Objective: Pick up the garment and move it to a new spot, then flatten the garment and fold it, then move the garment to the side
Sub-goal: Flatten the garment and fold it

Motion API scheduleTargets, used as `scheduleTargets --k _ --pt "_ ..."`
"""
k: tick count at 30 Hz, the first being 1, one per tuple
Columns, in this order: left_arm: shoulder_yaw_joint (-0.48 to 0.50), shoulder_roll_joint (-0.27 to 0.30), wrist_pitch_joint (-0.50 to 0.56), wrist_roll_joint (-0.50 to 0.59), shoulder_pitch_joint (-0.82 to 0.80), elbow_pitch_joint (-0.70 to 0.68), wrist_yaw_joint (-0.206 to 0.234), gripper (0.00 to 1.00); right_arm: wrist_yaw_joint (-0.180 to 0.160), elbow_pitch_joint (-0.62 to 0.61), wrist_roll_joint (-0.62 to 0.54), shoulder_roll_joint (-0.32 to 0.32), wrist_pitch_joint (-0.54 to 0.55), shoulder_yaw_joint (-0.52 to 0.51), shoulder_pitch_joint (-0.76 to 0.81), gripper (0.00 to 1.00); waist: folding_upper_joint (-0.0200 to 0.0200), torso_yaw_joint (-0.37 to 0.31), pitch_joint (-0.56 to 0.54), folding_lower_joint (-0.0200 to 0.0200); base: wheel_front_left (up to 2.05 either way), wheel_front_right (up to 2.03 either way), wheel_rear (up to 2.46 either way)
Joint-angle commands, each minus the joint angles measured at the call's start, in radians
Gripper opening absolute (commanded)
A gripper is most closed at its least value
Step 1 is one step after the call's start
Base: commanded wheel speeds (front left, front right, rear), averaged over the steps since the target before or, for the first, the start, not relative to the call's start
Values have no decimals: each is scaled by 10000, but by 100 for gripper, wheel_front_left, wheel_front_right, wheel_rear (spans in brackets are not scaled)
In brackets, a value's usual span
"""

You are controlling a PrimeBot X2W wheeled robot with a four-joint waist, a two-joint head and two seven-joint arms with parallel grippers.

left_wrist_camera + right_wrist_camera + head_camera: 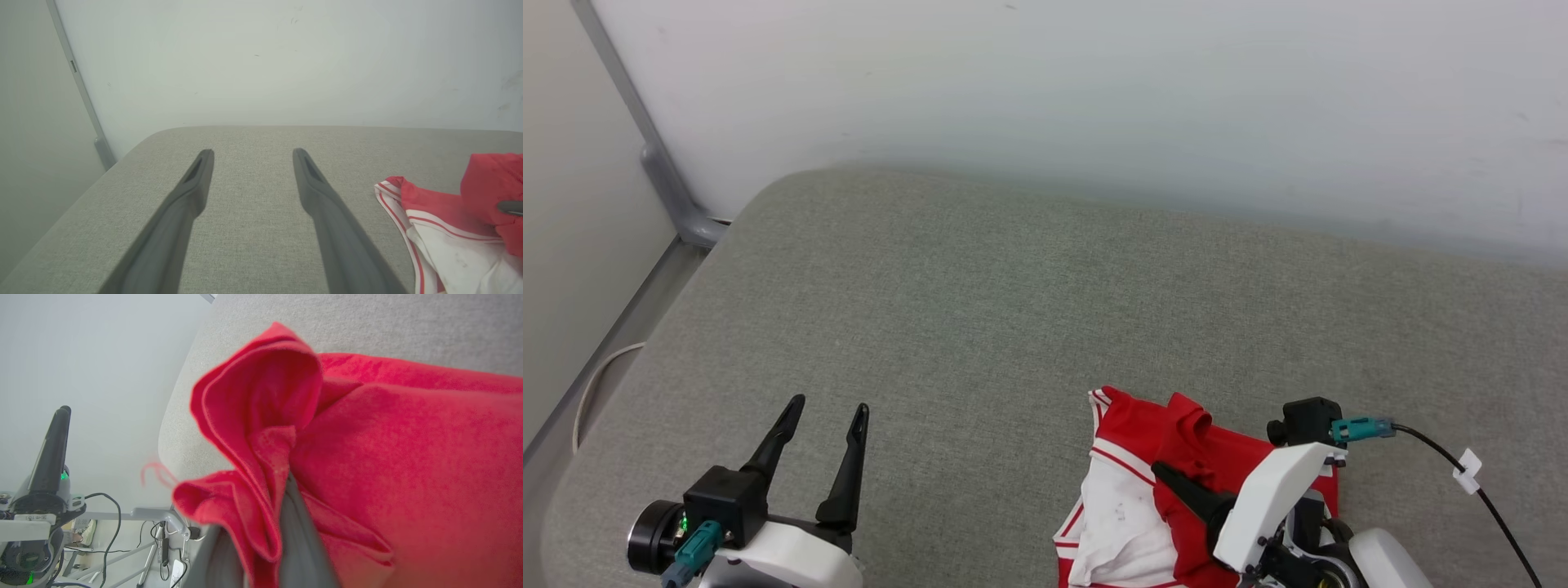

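The garment (pixel 1135 429) lies crumpled near the front right of the grey padded surface (pixel 1013 310), red body bunched over a white sleeve with red-striped trim. Its lettering is hidden in the folds. My right gripper (pixel 1170 480) is shut on a raised fold of the red cloth; in the right wrist view the garment (pixel 408 437) wraps around the right gripper (pixel 288 479). My left gripper (pixel 829 406) stands open over bare surface at the front left, well left of the shirt. In the left wrist view, the left gripper (pixel 252 152) holds nothing and the garment (pixel 441 208) is at the right edge.
A pale wall (pixel 1094 82) rises directly behind the surface. A grey metal post (pixel 662 163) runs down at the far left beside the surface's rounded left edge. A black cable with a white tag (pixel 1466 472) trails from my right wrist.
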Motion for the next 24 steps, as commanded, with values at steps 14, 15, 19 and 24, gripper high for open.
scheduleTargets --k 14,15,19,24 --pt "-87 1 -24 -28 -166 60 26 100 -5 1649 2010 10 -1614 2528 -1739 100 0 -30 35 0 0 0 0" --pt "-86 5 -24 -34 -154 47 16 100 -5 1658 2046 9 -1651 2572 -1832 100 0 -73 16 0 0 0 0" --pt "-92 -42 -22 -46 -90 -41 60 100 -5 1702 1139 9 -2028 2405 -2411 100 0 -310 -35 0 0 0 0" --pt "-63 -135 -24 -45 -72 -215 71 100 -7 1015 -1386 -778 -2468 1999 -2911 100 0 -671 -28 0 0 0 0"
